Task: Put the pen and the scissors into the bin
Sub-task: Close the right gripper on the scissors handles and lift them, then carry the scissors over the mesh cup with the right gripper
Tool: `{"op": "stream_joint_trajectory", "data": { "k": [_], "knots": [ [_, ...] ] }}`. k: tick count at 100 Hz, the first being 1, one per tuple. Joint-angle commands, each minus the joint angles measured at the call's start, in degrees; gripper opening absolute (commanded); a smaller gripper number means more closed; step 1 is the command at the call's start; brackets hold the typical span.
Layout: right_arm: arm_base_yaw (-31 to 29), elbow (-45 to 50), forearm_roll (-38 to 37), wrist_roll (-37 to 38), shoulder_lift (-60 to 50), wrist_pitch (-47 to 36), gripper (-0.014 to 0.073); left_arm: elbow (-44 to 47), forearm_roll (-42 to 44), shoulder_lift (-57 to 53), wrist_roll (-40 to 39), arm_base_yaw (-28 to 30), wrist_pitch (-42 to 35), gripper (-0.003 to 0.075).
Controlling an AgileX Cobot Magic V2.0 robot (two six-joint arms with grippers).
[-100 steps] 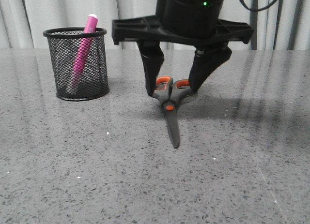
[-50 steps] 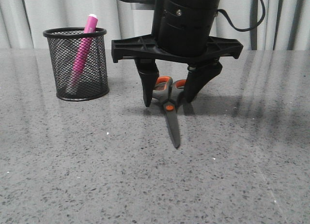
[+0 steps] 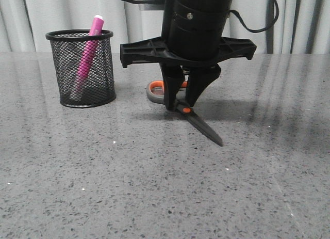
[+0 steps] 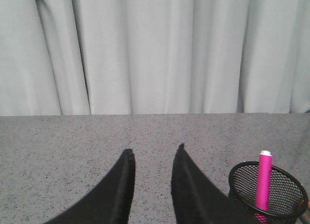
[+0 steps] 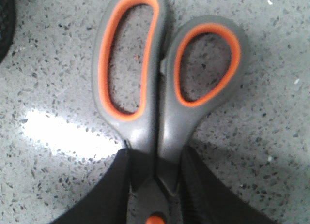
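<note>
The scissors [image 3: 204,128] lie on the grey table, orange-lined handles toward the bin and dark blades pointing front-right. My right gripper [image 3: 180,106] stands straight down over them, shut on the scissors just behind the orange pivot. In the right wrist view its fingers [image 5: 121,185] press both handle shanks [image 5: 167,122]. The black mesh bin [image 3: 105,68] stands upright at the left with the pink pen [image 3: 88,53] leaning inside, tip above the rim. My left gripper [image 4: 154,154] hangs open over bare table with nothing in it, the bin [image 4: 242,185] and pen [image 4: 264,180] beside it.
A pale pleated curtain [image 3: 46,12] closes off the far edge of the table. A black cable [image 3: 258,27] loops off the right arm. Speckled table surface [image 3: 154,192] stretches toward the front.
The right gripper came down and its fingers closed from wide apart onto the scissors. The scissors swung round: the blades went from pointing forward to pointing front-right.
</note>
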Motion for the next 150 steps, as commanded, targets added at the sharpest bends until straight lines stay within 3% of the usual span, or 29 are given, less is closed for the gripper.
{"op": "stream_joint_trajectory", "data": {
  "k": [1,25,39,53,81,107,132,150],
  "knots": [
    [-0.32,-1.35,-1.53,-0.15,-3.63,-2.16,-0.0064,-1.66,-1.59,-0.12,-0.64,-0.46,-2.17,0.0166],
    [0.17,2.97,-3.39,-0.02,-14.04,-12.5,-0.0064,-1.66,-1.59,-0.12,-0.64,-0.46,-2.17,0.0166],
    [0.17,9.42,-3.39,0.44,-21.21,-25.38,-0.0064,-1.66,-1.59,-0.12,-0.64,-0.46,-2.17,0.0166],
    [0.17,15.2,-3.28,0.57,-25.32,-43.87,-0.0065,-1.66,-1.59,-0.12,-0.64,-0.46,-2.17,0.0166],
    [0.17,16.23,-3.28,0.57,-20.99,-67.84,-0.0068,-1.66,-1.59,-0.12,-0.64,-0.46,-2.17,0.0166],
    [0.17,15.83,-3.28,-1.84,-10.15,-97.34,-0.0068,-1.66,-1.59,-0.12,-0.64,-0.46,-2.17,0.0166],
    [-0.21,11.18,-3.28,-10.25,-3.62,-98.85,-0.0068,-1.66,-1.59,-0.12,-0.64,-0.46,-2.17,0.0166],
    [-1.6,9.77,-3.28,-10.7,-1.39,-98.28,-0.0068,-1.66,-1.59,-0.12,-0.64,-0.46,-2.17,0.0166]
  ]
}}
